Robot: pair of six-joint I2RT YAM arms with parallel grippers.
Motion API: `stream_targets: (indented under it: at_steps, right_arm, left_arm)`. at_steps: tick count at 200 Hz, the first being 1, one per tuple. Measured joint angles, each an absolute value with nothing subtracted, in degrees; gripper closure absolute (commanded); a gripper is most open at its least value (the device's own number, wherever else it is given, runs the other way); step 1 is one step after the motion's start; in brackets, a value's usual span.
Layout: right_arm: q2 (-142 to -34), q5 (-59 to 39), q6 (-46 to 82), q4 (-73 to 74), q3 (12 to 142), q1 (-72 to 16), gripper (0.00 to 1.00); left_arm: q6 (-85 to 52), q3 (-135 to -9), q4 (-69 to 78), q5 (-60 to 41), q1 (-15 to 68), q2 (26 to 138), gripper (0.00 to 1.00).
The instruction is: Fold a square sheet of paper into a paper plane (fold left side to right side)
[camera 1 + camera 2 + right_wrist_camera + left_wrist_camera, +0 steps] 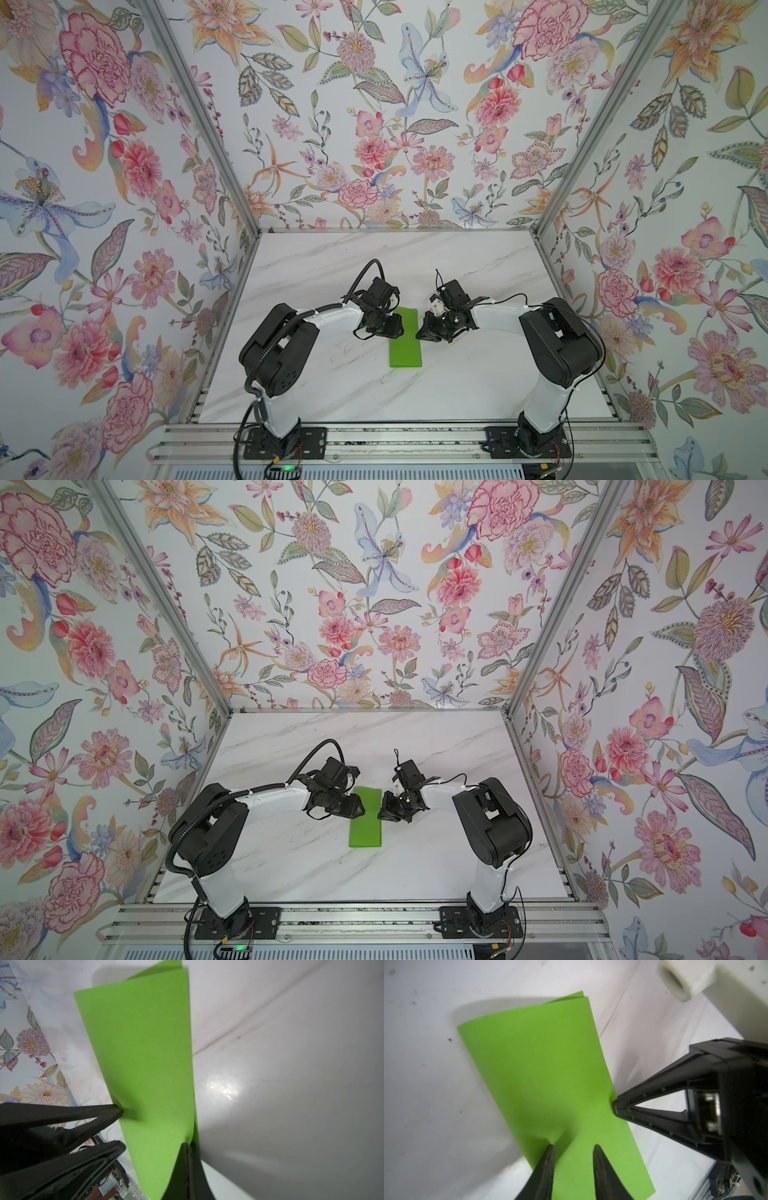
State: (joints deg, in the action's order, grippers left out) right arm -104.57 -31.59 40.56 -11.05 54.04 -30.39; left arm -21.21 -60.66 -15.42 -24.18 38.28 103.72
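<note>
The square sheet of paper [406, 349] [365, 833] is bright green and lies flat mid-table, folded in half into a narrow rectangle. Its two layers show at the far corner [539, 1064] [141, 1043]. My left gripper [395, 328] [357, 806] [573, 1145] [123, 1129] is open, with both fingertips on the paper beside its left, folded edge. My right gripper [420, 332] [381, 812] [188, 1144] [614, 1105] is shut, its joined tips resting on the paper's right edge. I cannot tell whether they pinch it. No paper plane is in view.
The white marble table [332, 386] is walled by floral panels at the back [374, 124] and on both sides. Both arm bases [282, 440] [528, 436] stand on the metal rail at the front edge. The arms' elbows flank the paper.
</note>
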Motion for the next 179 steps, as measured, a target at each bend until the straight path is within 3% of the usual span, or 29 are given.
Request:
stream_targets:
  at_steps: [179]
  right_arm:
    - [-104.6, -31.5, 40.2, -11.1, 54.1, -30.4, 1.0]
  left_arm:
    - [-19.4, -52.6, -14.7, -19.5, 35.2, 98.1, 0.72]
